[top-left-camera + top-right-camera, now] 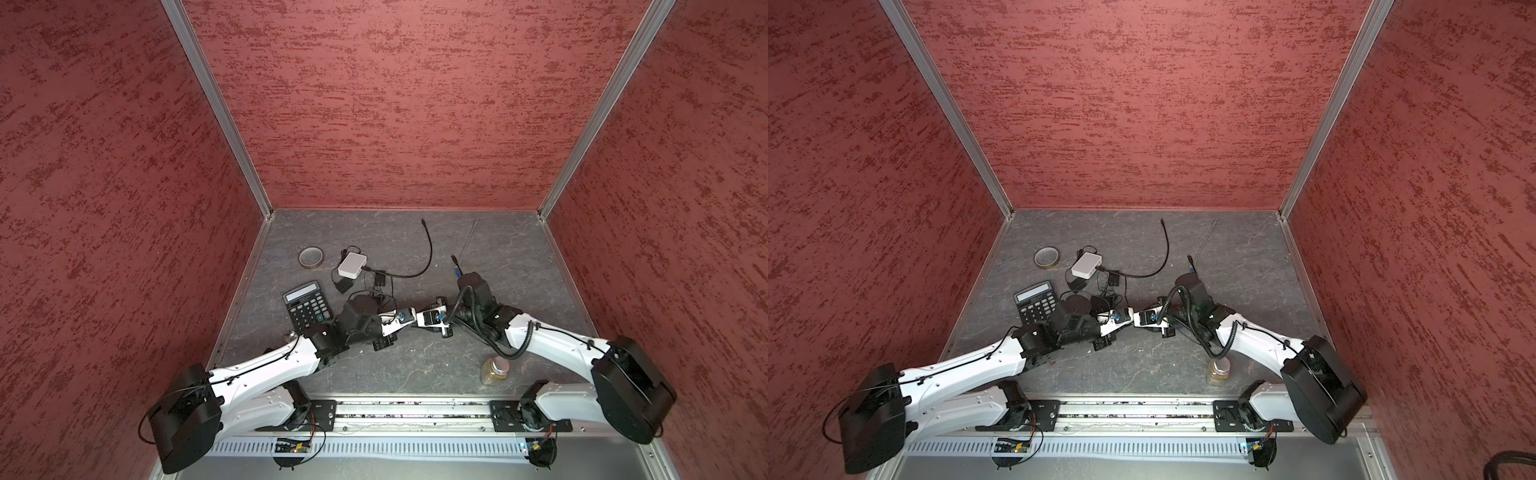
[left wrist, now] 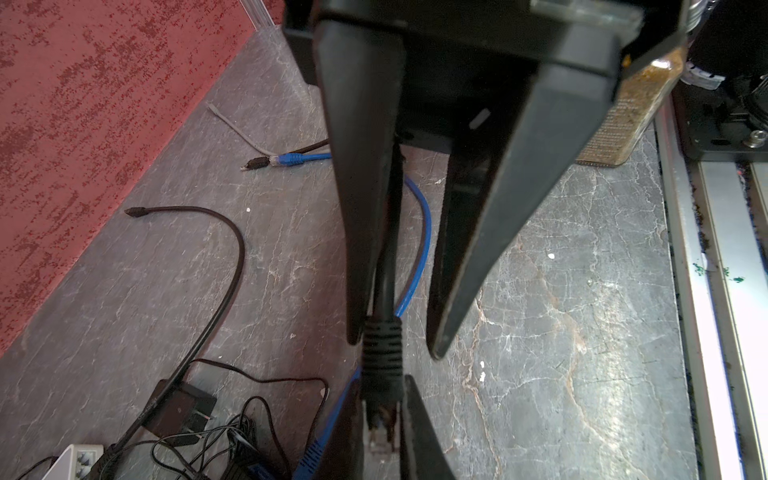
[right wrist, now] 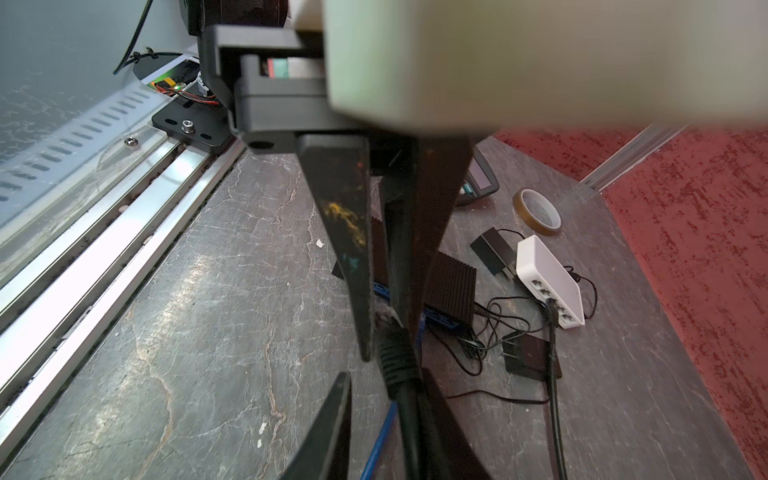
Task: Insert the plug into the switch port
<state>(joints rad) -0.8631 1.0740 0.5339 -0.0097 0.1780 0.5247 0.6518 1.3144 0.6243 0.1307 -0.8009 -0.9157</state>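
Red textured walls (image 1: 395,104) close in a grey marbled bench (image 1: 415,365) on three sides. In both top views the left arm (image 1: 266,365) and the right arm (image 1: 548,336) reach in from the near rail. They meet tip to tip over the middle of the bench.

The plug (image 2: 379,436) has a clear head and a ribbed black boot, and it hangs off the bench between the two pairs of fingers. The left fingers are clamped on its head, whose pale tip sits in the narrow gap between them. The black cable (image 2: 388,249) runs back from the boot between the right fingers, which stand part open. It lies against one of them, with a slit of bench showing beside the other. They do not pinch it.

The switch (image 1: 352,264), a small white box, lies on the bench well apart from both pairs of fingers, beyond the left fingers toward the back wall. Its row of ports (image 3: 540,286) faces the right fingers, and another black lead (image 3: 555,374) is plugged into one port.

A black finned box (image 3: 453,282) and a blue cable (image 2: 422,249) lie on the bench below the fingers. A calculator (image 1: 307,305) sits beside the left arm, and a tape roll (image 1: 311,257) lies just beside the switch. A jar (image 1: 494,370) stands nearer the rail than the right fingers.
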